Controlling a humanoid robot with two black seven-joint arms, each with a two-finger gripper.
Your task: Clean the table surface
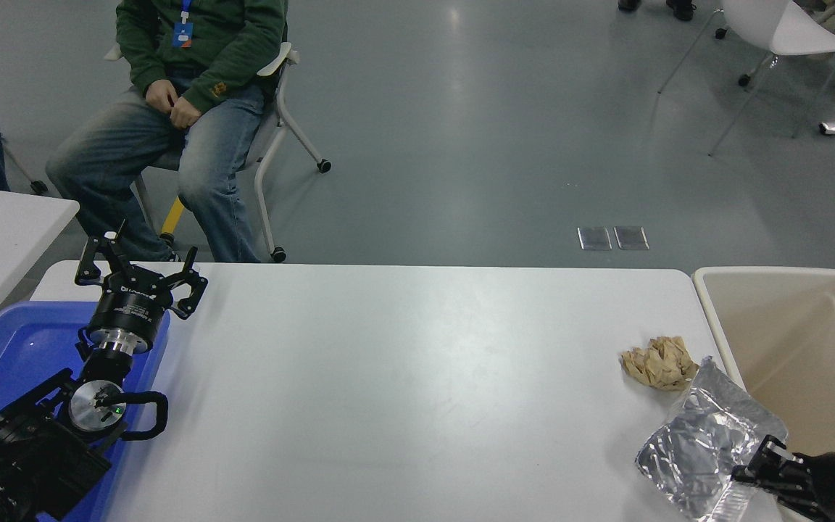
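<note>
- Clearing is barely underway: right gripper at lower right is clamped on the foil bag.
- Paper wad is left on the table filling mid-frame.
- Left gripper parked lower left, fingers spread.
</note>
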